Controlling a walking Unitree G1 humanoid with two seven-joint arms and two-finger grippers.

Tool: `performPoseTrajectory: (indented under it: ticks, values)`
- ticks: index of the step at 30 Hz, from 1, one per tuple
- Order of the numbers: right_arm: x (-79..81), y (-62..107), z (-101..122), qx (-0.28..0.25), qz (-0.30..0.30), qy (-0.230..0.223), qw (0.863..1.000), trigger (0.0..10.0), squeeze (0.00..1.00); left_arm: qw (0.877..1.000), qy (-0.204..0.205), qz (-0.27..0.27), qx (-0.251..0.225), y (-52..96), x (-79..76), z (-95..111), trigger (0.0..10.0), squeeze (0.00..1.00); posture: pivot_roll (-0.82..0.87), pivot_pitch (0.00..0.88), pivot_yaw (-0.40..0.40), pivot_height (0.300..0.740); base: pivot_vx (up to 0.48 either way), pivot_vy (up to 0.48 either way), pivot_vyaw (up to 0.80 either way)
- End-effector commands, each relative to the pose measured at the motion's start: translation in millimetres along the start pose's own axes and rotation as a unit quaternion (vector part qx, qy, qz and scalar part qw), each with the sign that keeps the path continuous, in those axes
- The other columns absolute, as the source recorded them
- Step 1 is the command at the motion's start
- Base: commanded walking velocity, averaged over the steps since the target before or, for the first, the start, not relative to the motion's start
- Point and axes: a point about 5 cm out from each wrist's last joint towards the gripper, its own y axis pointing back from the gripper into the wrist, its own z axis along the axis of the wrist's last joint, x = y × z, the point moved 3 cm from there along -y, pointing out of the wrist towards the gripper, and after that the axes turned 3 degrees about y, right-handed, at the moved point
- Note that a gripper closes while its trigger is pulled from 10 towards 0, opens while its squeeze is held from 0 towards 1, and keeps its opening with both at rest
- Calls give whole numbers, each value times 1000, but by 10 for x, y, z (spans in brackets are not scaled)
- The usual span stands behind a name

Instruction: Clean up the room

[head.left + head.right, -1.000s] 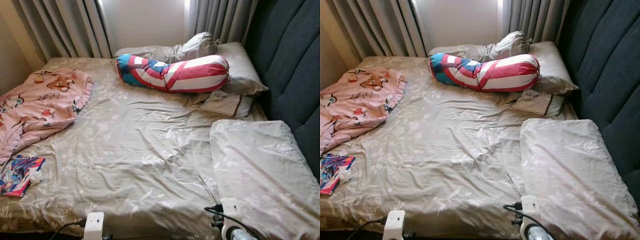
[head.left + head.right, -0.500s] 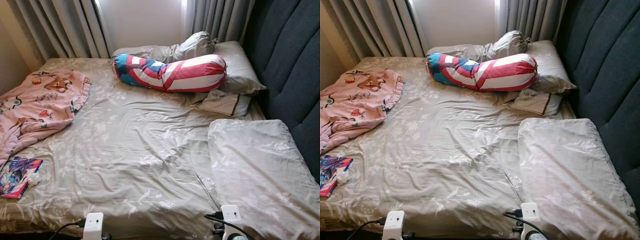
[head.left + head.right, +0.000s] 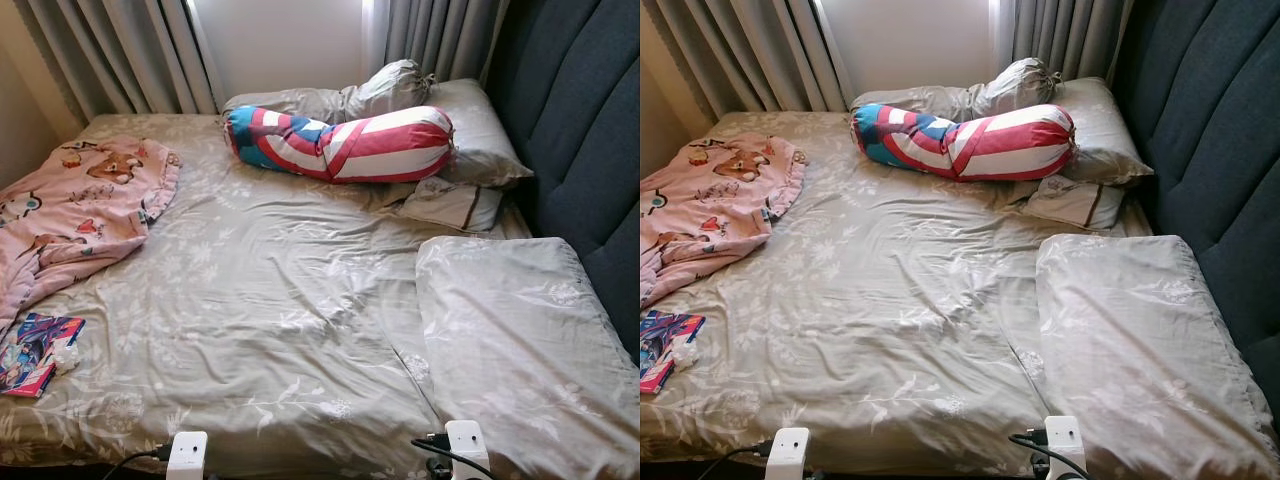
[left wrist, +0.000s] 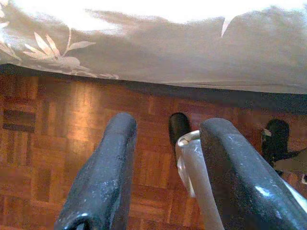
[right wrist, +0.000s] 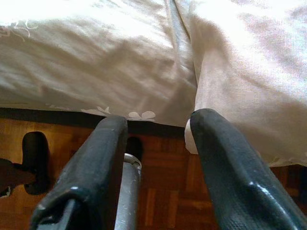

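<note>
A bed with a grey floral sheet (image 3: 270,300) lies before me. On its left lies a crumpled pink cartoon-print blanket (image 3: 80,210). A red, white and blue striped bolster (image 3: 340,145) rests across the far end. A grey pillow (image 3: 510,340) lies at the near right, and a small folded cloth (image 3: 450,205) sits beyond it. Near the left front edge are a colourful booklet (image 3: 35,350) and a white crumpled tissue (image 3: 68,358). My left gripper (image 4: 170,124) and right gripper (image 5: 158,120) hang open and empty, low at the bed's near edge above the floor.
A dark padded headboard (image 3: 585,150) runs along the right side. Grey curtains (image 3: 120,55) and a pale wall close the far end. More grey pillows (image 3: 470,125) lean behind the bolster. Parquet floor (image 4: 57,139) shows below the bed edge.
The arms have shifted slightly, so the arms' white wrist parts sit lower in the picture. Nothing on the bed has moved.
</note>
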Motion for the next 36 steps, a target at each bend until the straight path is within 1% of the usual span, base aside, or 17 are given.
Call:
performPoseTrajectory:
  ticks: [1, 3, 5, 9, 10, 12, 13, 20, 26, 31, 36]
  values:
    - [20, 8, -64, 11, -1, 2, 1000, 10000, 0, 1000, 20, 3, 7, 18, 22, -88, 10000, 0, -82, 43, 20, 740, 0, 0, 0]
    - [20, 8, -63, 11, 0, 6, 1000, 10000, 0, 1000, 21, 4, 9, 21, 27, -103, 10000, 0, -80, 45, 19, 740, 0, 0, 0]
    - [3, 8, -48, 6, -7, 16, 1000, 10000, 0, 1000, 16, 3, 5, 19, 21, -87, 10000, 0, -79, 47, 18, 740, 0, 330, 603]
    - [2, 5, -19, -1, -8, 9, 1000, 10000, 0, 1000, 11, 2, -1, 14, 11, -54, 10000, 0, -76, 49, 17, 740, 0, 323, 800]
    - [-4, 3, -9, -2, -12, -2, 1000, 10000, 0, 1000, 11, 3, -1, 14, 15, -53, 10000, 0, -77, 49, 18, 740, 0, 311, 0]
    - [-5, 1, 1, -3, -12, 1, 1000, 10000, 0, 1000, 11, 3, -1, 15, 17, -55, 10000, 0, -77, 49, 18, 740, 0, 309, 0]
    - [-4, -1, 18, -5, -12, 17, 1000, 10000, 0, 1000, 10, 3, -2, 15, 18, -54, 10000, 0, -78, 47, 18, 740, 0, 307, 0]
    - [-3, -4, 52, -14, -14, 3, 1000, 10000, 0, 1000, 10, 4, -3, 15, 30, -47, 10000, 0, -79, 47, 19, 740, 0, 294, 0]
    - [-5, -7, 70, -16, -14, 6, 1000, 10000, 0, 1000, 12, 7, -4, 16, 42, -46, 10000, 0, -79, 47, 20, 740, 0, 294, 0]
    - [16, -11, 104, -23, -11, 8, 1000, 10000, 0, 1000, 13, 10, -4, 17, 47, -50, 10000, 0, -79, 47, 20, 740, 0, 402, 0]
    - [1, -11, 109, -24, -17, 8, 1000, 10000, 0, 1000, 13, 10, -4, 16, 42, -47, 10000, 0, -79, 49, 19, 740, 0, 422, 0]
